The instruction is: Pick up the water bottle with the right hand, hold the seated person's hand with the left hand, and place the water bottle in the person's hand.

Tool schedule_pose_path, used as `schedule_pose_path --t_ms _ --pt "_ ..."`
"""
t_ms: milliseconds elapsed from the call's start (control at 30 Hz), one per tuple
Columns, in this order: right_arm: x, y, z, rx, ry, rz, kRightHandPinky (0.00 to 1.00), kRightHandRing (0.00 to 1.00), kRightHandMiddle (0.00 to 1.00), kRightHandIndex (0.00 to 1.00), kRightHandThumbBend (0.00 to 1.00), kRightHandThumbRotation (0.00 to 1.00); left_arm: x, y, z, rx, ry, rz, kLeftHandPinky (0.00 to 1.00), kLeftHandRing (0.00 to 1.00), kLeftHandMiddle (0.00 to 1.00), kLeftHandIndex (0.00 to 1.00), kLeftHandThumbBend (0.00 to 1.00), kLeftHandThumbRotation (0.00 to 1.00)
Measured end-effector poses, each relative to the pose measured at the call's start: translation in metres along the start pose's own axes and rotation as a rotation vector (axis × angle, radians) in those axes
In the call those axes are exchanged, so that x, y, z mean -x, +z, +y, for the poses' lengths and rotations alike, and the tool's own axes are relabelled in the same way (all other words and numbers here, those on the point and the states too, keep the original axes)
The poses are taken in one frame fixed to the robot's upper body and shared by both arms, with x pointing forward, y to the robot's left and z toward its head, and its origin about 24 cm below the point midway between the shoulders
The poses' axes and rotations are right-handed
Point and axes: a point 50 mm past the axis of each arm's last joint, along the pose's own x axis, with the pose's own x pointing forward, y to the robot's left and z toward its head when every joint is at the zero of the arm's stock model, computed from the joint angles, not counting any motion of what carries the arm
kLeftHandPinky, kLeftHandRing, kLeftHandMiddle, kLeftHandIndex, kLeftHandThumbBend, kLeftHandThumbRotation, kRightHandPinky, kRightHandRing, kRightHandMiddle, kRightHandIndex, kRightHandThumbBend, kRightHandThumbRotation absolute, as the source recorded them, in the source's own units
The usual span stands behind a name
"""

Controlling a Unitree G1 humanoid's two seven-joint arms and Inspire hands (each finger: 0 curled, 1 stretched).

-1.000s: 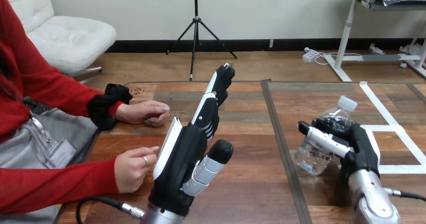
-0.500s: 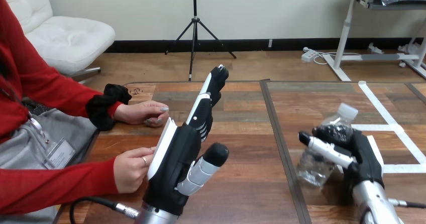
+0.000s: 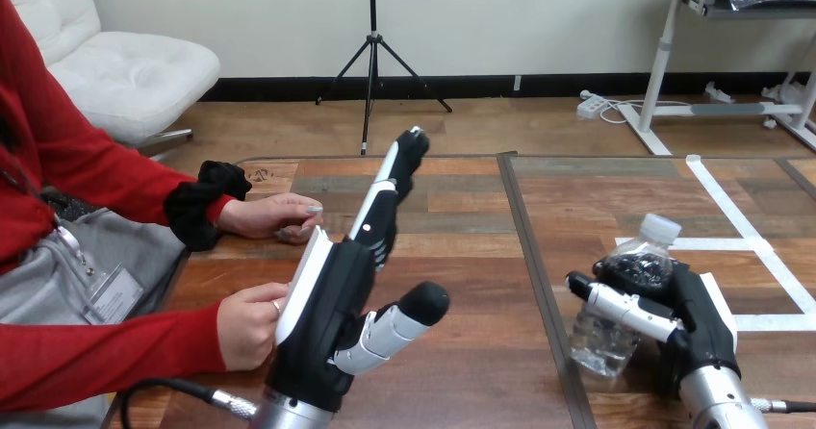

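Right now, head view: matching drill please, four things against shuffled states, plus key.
1 left hand
2 right hand
3 water bottle
4 person's farther hand

A clear, white cap, tilted
B fingers straight, holding nothing
C resting on the table
D curled round the water bottle

Pairs: 1-B, 2-D, 3-A, 4-C

water bottle [image 3: 616,304]: clear crinkled plastic; table [image 3: 462,256]: glossy wood planks

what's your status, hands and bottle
Right hand shut on water bottle, bottle tilted. Left hand open, fingers straight, beside person's near hand, not gripping it. Nothing in the way.
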Motion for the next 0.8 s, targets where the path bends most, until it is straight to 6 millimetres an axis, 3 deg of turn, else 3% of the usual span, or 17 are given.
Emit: schedule_pose_path --t_ms 400,800 --pt "0.009 0.007 0.008 0.070 0.080 -0.039 0.32 0.36 0.40 0.40 0.81 0.00 0.002 -0.005 0.011 -0.070 0.110 0.055 1.00 1.00 1.00 1.00 1.00 0.81" --pt "0.014 0.022 0.020 0.114 0.163 -0.109 0.30 0.34 0.39 0.40 0.82 0.00 0.008 -0.007 0.036 -0.170 0.236 0.073 0.93 0.94 0.93 0.95 1.00 0.65"
